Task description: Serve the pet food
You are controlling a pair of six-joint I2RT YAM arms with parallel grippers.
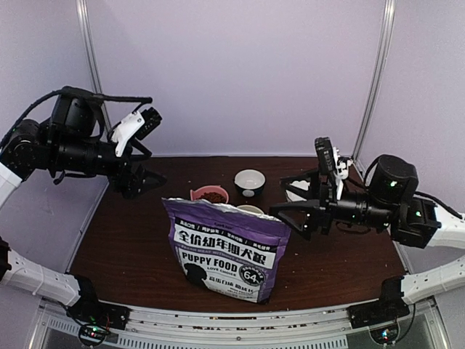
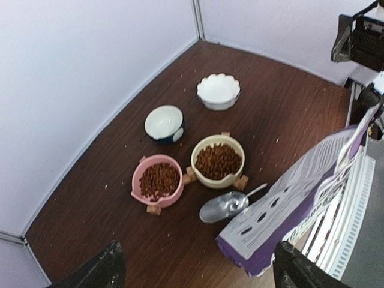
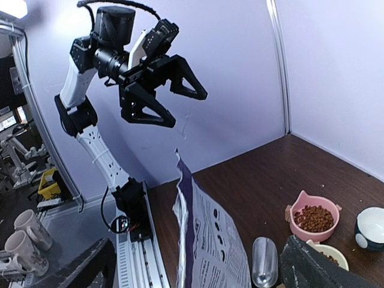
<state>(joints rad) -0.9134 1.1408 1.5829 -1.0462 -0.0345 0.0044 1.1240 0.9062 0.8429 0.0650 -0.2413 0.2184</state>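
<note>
The dark table (image 1: 120, 240) is carrying everything, and biggest on it, the purple-and-white bag (image 1: 221, 251) is standing upright on its own base at the 6 o'clock side, with nothing gripping it (my guess: parked upright so nothing spills). The left gripper (image 3: 191, 110) is hanging high at the bag's 10 o'clock, jaws spread wide and holding nothing. The right gripper (image 1: 283, 198) is hovering at the bag's 3 o'clock, jaws likewise apart and empty. Going smaller, the cream bowl (image 2: 201, 175) and pink bowl (image 2: 139, 191) are sitting just beside each other, with a white scalloped bowl (image 2: 218, 89) lying bare at their 3 o'clock and a navy-and-white bowl (image 2: 163, 120) lying bare at their 1 o'clock. The silver scoop (image 2: 223, 207) is lying at the cream bowl's 6 o'clock, looking empty and handy for another dip. The pet food (image 2: 217, 161) is sitting heaped in the pink and cream bowls behind the bag, toward the left gripper's 4 o'clock and the right gripper's 9 o'clock, well apart from both, so the serving is looking about done.
</note>
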